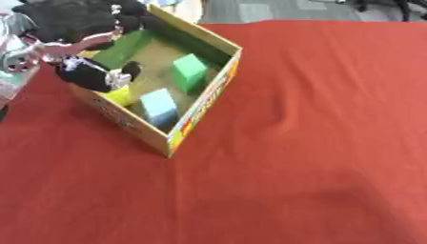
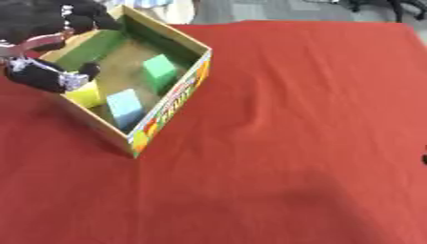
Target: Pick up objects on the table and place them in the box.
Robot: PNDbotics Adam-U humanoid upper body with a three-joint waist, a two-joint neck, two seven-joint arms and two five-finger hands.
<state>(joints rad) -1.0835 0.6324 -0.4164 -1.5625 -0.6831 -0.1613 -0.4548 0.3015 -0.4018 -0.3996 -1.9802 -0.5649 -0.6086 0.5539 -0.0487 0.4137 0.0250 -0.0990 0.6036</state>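
A cardboard box [image 1: 218, 85] with a printed front wall stands at the upper left of the red cloth. Inside it lie a green block [image 1: 189, 71], a light blue block [image 1: 158, 107] and a yellow block [image 2: 86, 94] against the left wall. My black left hand [image 1: 87, 75] hangs over the box's left rim. Its thumb sits just above the yellow block and its fingers [image 1: 79, 19] are spread wide apart over the far corner. Nothing is held between them. My right hand shows in neither view.
The red cloth [image 1: 317, 143] covers the table to the right of and in front of the box, with no loose objects on it. Grey floor lies beyond the far edge. A small dark shape [image 2: 423, 159] touches the right edge.
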